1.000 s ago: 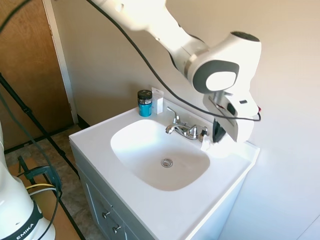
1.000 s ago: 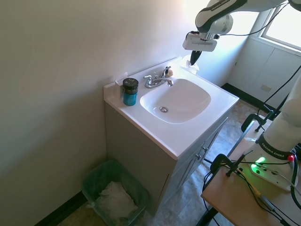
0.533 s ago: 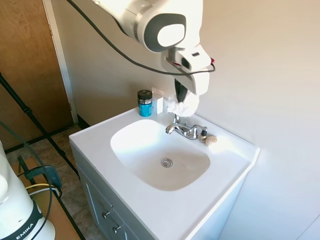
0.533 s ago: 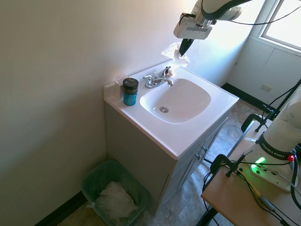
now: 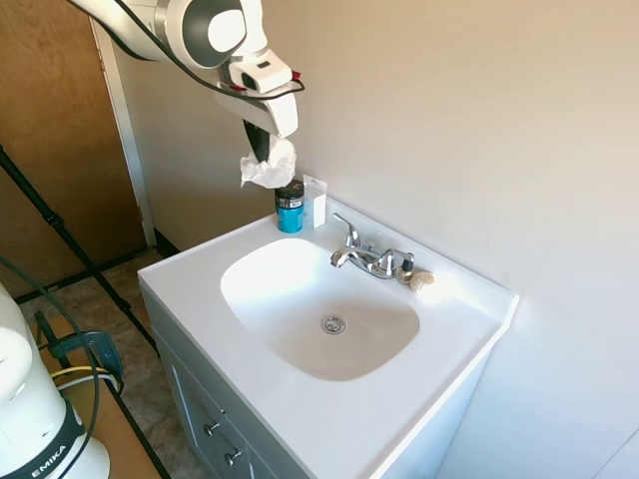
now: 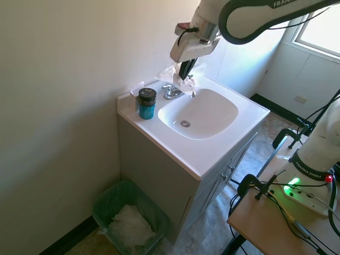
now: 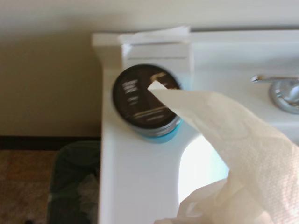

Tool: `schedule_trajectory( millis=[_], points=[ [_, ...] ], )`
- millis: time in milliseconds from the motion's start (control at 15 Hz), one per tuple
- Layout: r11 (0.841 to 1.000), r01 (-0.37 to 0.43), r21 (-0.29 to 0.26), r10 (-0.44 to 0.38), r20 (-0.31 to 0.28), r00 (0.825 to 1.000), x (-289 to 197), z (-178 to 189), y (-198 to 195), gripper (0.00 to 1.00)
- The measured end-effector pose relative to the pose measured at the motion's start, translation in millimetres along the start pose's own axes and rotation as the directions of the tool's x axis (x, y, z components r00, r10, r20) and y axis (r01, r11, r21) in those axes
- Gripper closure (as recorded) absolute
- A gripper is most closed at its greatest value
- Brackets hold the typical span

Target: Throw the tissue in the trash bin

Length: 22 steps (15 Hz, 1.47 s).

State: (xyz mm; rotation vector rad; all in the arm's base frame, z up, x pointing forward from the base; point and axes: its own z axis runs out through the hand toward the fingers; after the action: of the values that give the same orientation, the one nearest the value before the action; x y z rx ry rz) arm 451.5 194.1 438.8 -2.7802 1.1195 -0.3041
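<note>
Above the back corner of the vanity, your gripper (image 5: 262,150) has its fingers clamped on the tissue (image 5: 269,169), which hangs crumpled below them, long axis roughly level, one loose corner reaching over the blue jar (image 5: 290,207). You have open air on all sides of the wad. Beyond the vanity's end, on the floor by the wall, stands the trash bin (image 6: 129,220), already holding white paper.

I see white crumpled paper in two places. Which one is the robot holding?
The tissue pinched in the hand, up above the sink counter. The other paper lies in the trash bin on the floor.
</note>
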Motion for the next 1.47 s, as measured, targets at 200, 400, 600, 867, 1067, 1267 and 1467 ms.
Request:
schedule_trajectory(
  millis=[200,400,600,867,1067,1267,1467],
  points=[
    [0.998,0.058,-0.025,-0.057,0.033,0.998,-41.5,31.0,-28.5,1.00],
    [0.993,0.106,-0.044,-0.102,0.077,0.992,-73.5,67.9,-66.0,1.00],
    [0.989,0.134,-0.062,-0.128,0.093,0.987,-103.1,99.9,-101.5,1.00],
    [0.980,0.151,-0.130,-0.136,0.121,0.983,-129.0,153.1,-118.7,1.00],
    [0.973,0.154,-0.170,-0.132,0.132,0.982,-141.6,176.2,-129.4,0.00],
    [0.971,0.153,-0.186,-0.130,0.128,0.983,-143.2,182.2,-138.5,0.00],
    [0.968,0.158,-0.195,-0.134,0.130,0.982,-147.8,186.5,-142.4,0.00]
  ],
)
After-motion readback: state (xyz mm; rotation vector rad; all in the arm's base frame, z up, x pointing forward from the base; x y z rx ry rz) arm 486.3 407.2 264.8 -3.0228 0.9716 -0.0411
